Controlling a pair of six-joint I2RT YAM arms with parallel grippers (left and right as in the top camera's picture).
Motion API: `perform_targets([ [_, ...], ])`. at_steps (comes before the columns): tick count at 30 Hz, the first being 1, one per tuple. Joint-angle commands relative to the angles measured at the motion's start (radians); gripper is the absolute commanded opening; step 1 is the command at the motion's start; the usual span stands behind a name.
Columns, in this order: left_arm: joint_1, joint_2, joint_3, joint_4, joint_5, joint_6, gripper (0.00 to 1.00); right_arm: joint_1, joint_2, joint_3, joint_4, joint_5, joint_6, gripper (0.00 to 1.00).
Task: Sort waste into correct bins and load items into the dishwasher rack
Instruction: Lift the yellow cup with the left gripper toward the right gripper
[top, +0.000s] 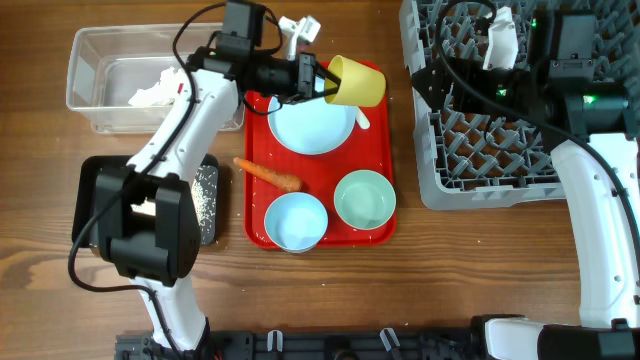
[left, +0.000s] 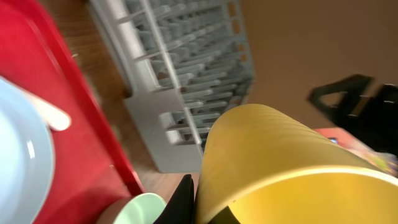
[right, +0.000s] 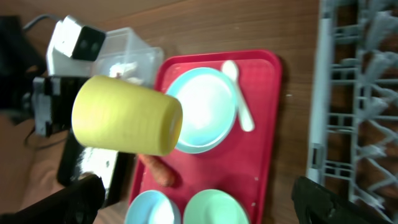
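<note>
My left gripper (top: 325, 82) is shut on the small yellow cup (top: 358, 80) and holds it on its side above the red tray's far edge; it fills the lower right of the left wrist view (left: 273, 155). On the tray lie the light blue plate (top: 312, 125), white spoon (top: 361, 118), carrot (top: 268, 174), blue bowl (top: 296, 221) and green bowl (top: 365, 199). The grey dishwasher rack (top: 490, 130) stands at the right. My right gripper (top: 448, 48) hovers open and empty over the rack's left edge, its fingers wide apart (right: 202, 205). The tissue (top: 150, 92) lies in the clear tub (top: 90, 70).
The black tray (top: 208, 170) with rice grains (top: 203, 195) sits left of the red tray (top: 340, 165), partly under my left arm. The left arm reaches over the clear tub and the tray's far-left corner. Bare wood lies between the tray and the rack.
</note>
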Motion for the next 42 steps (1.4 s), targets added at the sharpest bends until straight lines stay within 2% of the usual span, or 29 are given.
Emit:
perform_targets([
  [1,0.038,-0.024,0.016,0.028,0.211,0.009,0.04,0.003,0.011,0.015,0.011,-0.108,-0.042,1.0],
  [6,0.077,-0.024,0.016,0.095,0.374,0.008,0.04,0.004,0.011,0.014,0.061,-0.284,-0.124,1.0],
  [9,0.09,-0.024,0.016,0.137,0.44,0.008,0.04,0.005,0.013,0.013,0.127,-0.377,-0.124,1.0],
  [14,0.089,-0.024,0.016,0.193,0.457,0.004,0.04,0.04,0.028,-0.016,0.265,-0.509,-0.13,1.0],
  [20,0.088,-0.024,0.016,0.234,0.464,-0.029,0.04,0.128,0.105,-0.021,0.362,-0.508,-0.125,1.0],
  [27,0.089,-0.024,0.016,0.242,0.482,-0.031,0.04,0.138,0.183,-0.021,0.388,-0.512,-0.117,1.0],
  [34,0.089,-0.024,0.016,0.327,0.482,-0.098,0.04,0.161,0.218,-0.021,0.438,-0.568,-0.143,1.0],
  [37,0.087,-0.024,0.016,0.342,0.483,-0.1,0.04,0.178,0.221,-0.021,0.461,-0.575,-0.143,0.96],
  [42,0.087,-0.024,0.016,0.342,0.482,-0.1,0.04,0.196,0.221,-0.021,0.504,-0.599,-0.141,0.8],
])
